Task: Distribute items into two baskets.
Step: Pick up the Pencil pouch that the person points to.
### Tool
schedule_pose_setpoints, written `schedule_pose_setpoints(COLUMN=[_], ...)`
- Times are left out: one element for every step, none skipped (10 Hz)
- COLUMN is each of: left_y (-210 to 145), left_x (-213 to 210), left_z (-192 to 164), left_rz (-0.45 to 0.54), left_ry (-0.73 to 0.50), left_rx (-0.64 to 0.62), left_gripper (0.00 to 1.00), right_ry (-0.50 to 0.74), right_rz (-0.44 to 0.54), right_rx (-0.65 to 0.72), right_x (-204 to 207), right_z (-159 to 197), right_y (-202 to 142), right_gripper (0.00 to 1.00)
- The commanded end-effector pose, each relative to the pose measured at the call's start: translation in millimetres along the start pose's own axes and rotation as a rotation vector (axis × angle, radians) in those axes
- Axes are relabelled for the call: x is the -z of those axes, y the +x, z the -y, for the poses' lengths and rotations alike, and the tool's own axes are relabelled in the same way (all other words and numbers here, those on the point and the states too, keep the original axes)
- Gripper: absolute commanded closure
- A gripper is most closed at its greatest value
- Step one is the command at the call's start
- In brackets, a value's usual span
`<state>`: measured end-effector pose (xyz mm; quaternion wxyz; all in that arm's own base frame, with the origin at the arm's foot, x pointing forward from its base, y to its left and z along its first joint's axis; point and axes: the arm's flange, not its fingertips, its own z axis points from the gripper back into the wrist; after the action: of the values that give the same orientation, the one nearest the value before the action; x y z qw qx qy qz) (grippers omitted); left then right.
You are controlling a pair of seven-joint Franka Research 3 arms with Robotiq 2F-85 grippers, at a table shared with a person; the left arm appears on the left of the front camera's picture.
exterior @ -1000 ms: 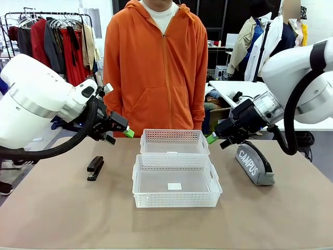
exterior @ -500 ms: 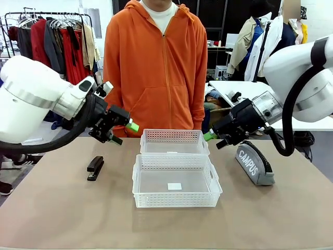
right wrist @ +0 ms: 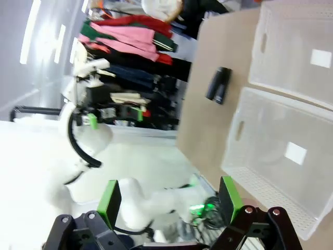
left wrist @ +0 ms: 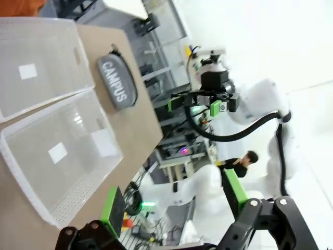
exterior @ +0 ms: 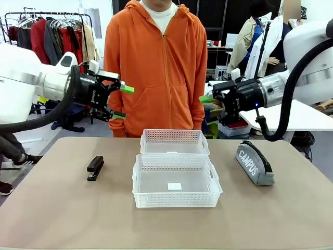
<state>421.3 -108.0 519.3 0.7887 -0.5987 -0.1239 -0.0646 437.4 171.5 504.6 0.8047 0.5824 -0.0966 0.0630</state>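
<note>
- A brown table (exterior: 62, 208) stands in a workroom. A person (exterior: 156, 67) in an orange hoodie stands at its far edge, and a rack (exterior: 47, 31) of hanging clothes is behind on the left.
- The only writing that can be read on the table is "CAMPUS", in white capitals on the grey pouch (exterior: 254, 164). It also reads clearly in the left wrist view (left wrist: 117, 87).
- A small white sticker (exterior: 175, 186) lies on the floor of the near basket (exterior: 177, 198). No print can be made out on it.
- The right wrist view shows a like sticker in each basket.
- The far basket (exterior: 174, 136) sits straight behind the near one, long sides together. Both are at the middle of the table, in front of the person.
- The stapler (exterior: 95, 167) lies flat on the table to the left of the baskets and apart from them. It also shows in the right wrist view (right wrist: 219, 85).
- The pouch lies on the table to the right of the baskets and apart from them. Its lettering faces up and a black strap runs along its outer edge.
- The left gripper (exterior: 123, 102) hangs well above the table, above the stapler's side, pointing toward the person. Its green pads are spread wide with nothing between them, as its own wrist view confirms (left wrist: 174, 200).
- The right gripper (exterior: 209, 104) hangs at a like height on the pouch's side, pointing inward. Its jaws are parted wide and grip nothing, as its own wrist view shows (right wrist: 169, 200).
</note>
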Motion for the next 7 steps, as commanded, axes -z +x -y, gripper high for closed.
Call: schedule_pose_setpoints(left_y=[3.1, 5.8, 10.0, 15.7, 19.2, 22.0, 24.6], left_x=[-5.2, -11.1, -17.5, -23.7, -27.8, -29.4, -31.2], left_z=[7.1, 12.8, 15.6, 16.4, 17.5, 18.0, 17.5], left_rz=[0.052, 0.061, 0.071, 0.106, 0.110, 0.112, 0.119], left_ry=[-0.074, -0.104, -0.132, -0.152, -0.162, -0.166, -0.176], left_rx=[-0.016, -0.024, -0.032, -0.050, -0.045, -0.046, -0.050], left_gripper=[0.00, 0.00, 0.00, 0.00, 0.00, 0.00, 0.00], right_ry=[0.084, 0.152, 0.183, 0.201, 0.200, 0.205, 0.217], right_rz=[0.063, 0.045, 0.053, 0.055, 0.051, 0.039, 0.017], right_rx=[0.076, 0.098, 0.094, 0.102, 0.115, 0.138, 0.157], right_x=[-15.0, -29.2, -38.4, -48.0, -53.2, -58.1, -61.8], right_z=[-13.9, -23.1, -29.6, -33.2, -33.3, -31.9, -30.5], right_y=[12.9, 20.3, 24.7, 31.1, 34.8, 39.6, 43.2], right_gripper=[0.00, 0.00, 0.00, 0.00, 0.00, 0.00, 0.00])
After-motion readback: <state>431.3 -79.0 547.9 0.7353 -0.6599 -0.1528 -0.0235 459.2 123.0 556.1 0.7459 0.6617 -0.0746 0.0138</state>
